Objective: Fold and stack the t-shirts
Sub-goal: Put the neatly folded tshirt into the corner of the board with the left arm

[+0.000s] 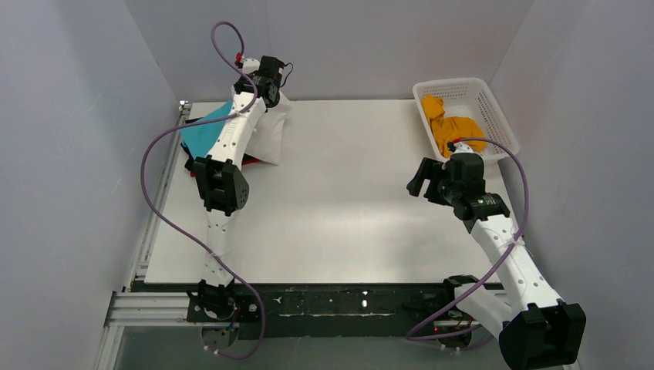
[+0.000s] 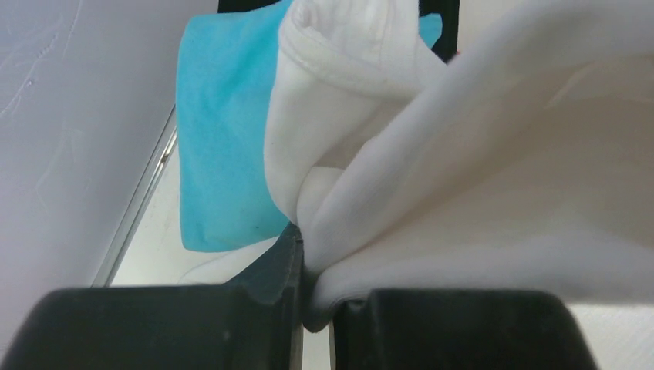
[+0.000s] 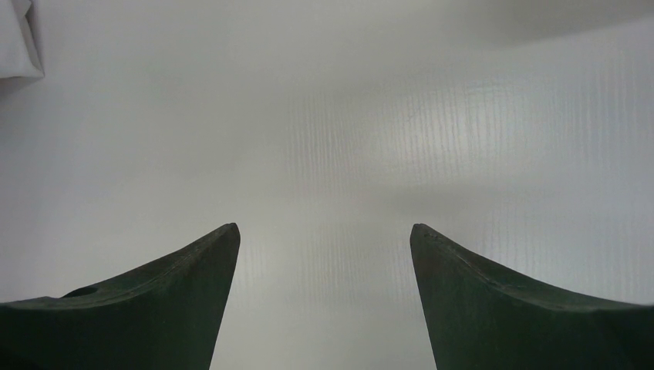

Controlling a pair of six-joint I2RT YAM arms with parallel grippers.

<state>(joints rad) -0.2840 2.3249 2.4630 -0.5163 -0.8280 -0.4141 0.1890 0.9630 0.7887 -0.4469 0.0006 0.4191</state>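
My left gripper (image 2: 315, 266) is shut on a bunched fold of the white t-shirt (image 2: 478, 177), which hangs from the jaws. In the top view that gripper (image 1: 268, 99) sits at the far left over the white t-shirt (image 1: 271, 132). The shirt rests partly on a pile holding a teal t-shirt (image 1: 204, 132), with black (image 1: 190, 162) and red (image 1: 251, 159) edges showing under it. The teal t-shirt (image 2: 220, 139) lies just left of the held fold. An orange t-shirt (image 1: 451, 127) lies crumpled in the basket. My right gripper (image 3: 324, 231) stands open above bare table, holding nothing; in the top view it (image 1: 419, 180) hovers at the right.
A white lattice basket (image 1: 495, 116) stands at the far right corner of the table (image 1: 347, 200). Grey walls close in the left, back and right sides. A metal rail (image 1: 158, 200) runs along the table's left edge. A white cloth corner (image 3: 19, 42) shows far off.
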